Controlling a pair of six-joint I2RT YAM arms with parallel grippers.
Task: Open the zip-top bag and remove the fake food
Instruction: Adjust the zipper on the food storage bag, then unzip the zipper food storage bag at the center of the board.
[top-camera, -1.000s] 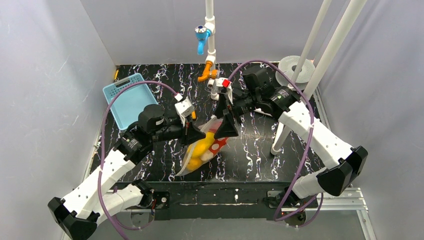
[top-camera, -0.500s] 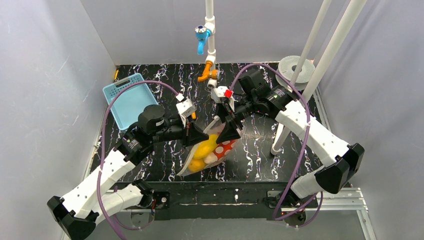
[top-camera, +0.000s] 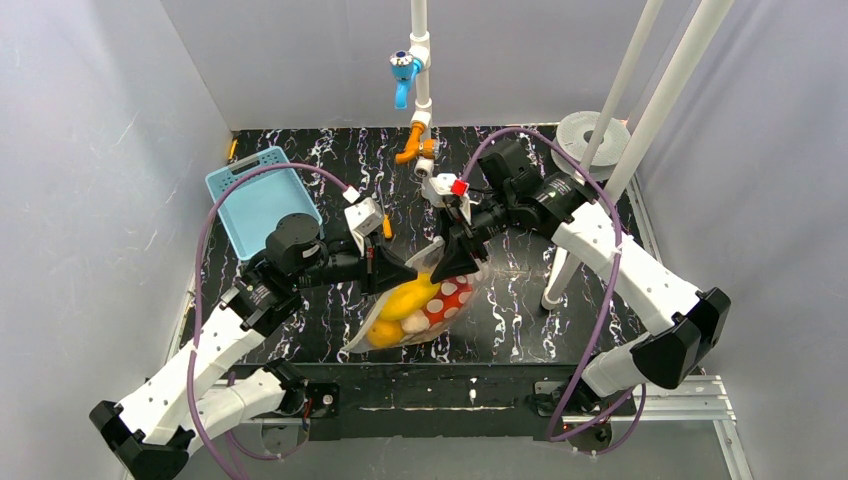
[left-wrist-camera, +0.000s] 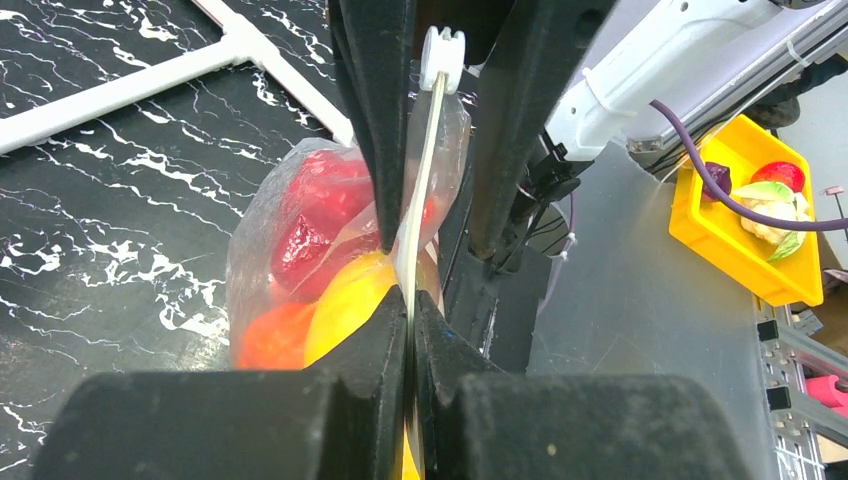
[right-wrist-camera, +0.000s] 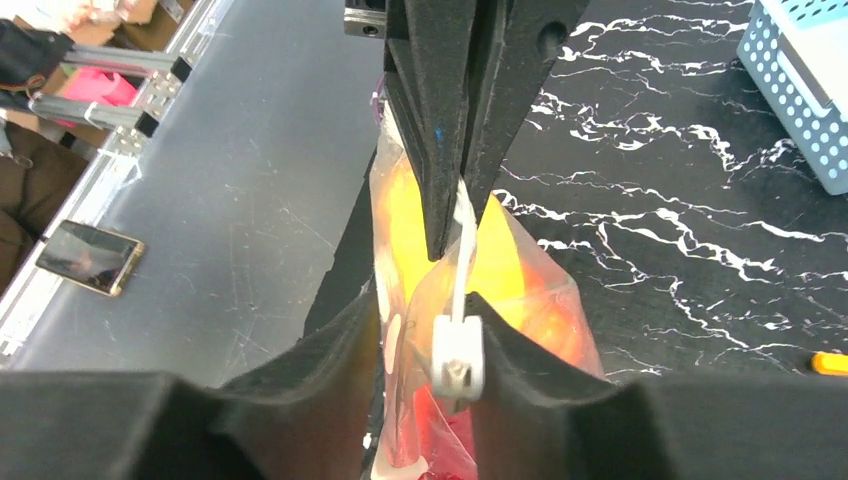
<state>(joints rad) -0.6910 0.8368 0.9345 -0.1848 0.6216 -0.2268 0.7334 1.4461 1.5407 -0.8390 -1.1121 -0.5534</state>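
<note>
The clear zip-top bag hangs between both grippers above the table's front middle. Inside it lies the fake food: a yellow piece, orange pieces and a red one. My left gripper is shut on the bag's zip strip at its near end. The white slider sits at the strip's other end, between the fingers of my right gripper. Those jaws stand a little apart: the slider rests against one finger, and a gap with bag film shows beside the other. From above, the two grippers point at each other.
A light blue perforated basket stands at the back left. A white pipe with a blue valve hangs over the back middle. White posts and a white disc are at the right. A small orange-handled screwdriver lies on the table.
My right gripper's jaws have come much closer together around the slider. My right gripper has shifted slightly toward the front edge.
</note>
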